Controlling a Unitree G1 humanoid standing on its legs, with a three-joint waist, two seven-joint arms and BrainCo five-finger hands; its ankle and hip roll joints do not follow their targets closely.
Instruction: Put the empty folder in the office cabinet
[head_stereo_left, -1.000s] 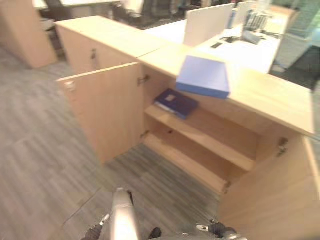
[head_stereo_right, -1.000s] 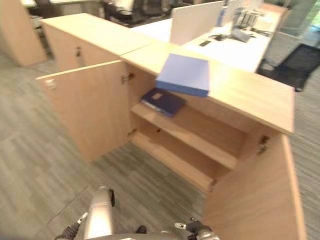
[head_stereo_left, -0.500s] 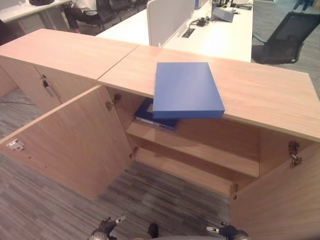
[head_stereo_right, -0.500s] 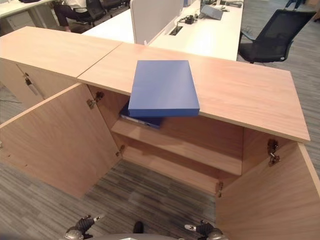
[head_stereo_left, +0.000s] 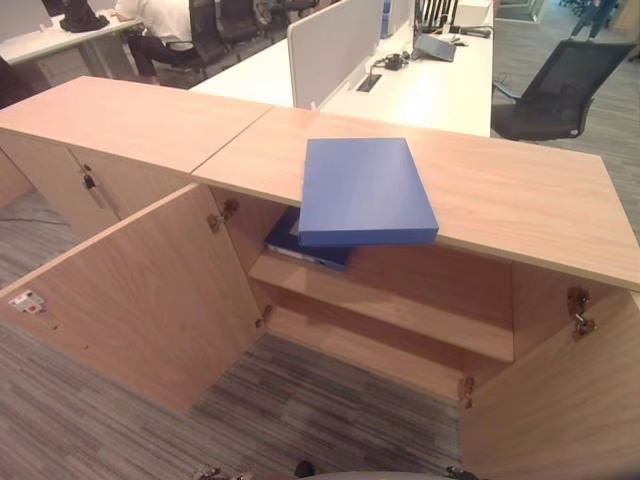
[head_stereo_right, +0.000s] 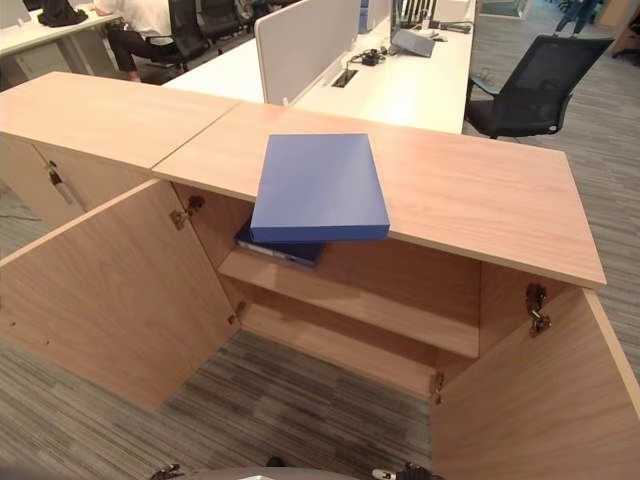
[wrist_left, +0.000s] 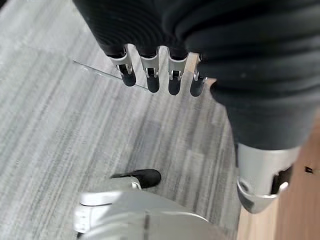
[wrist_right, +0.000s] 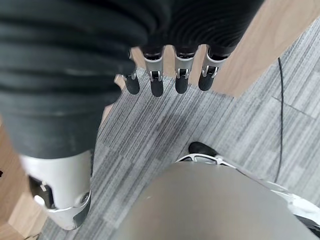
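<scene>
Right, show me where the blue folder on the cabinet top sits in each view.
Left eye view: blue folder lies flat on the cabinet top, centre, its near edge overhanging the open cabinet.
Right eye view: same folder, slightly left of centre.
Left wrist view: left hand above grey carpet, no folder.
Right wrist view: right hand above carpet, no folder.
Shared landmark: the dark folder on the shelf beneath.

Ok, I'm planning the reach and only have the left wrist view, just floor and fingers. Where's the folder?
Observer: The blue folder lies flat on the cabinet top, its near edge overhanging the open front.
Operator: Are both doors open?
Observer: Yes, the left door and the right door stand wide open.
Operator: Anything on the shelves?
Observer: A darker blue folder lies at the left end of the upper shelf.
</scene>
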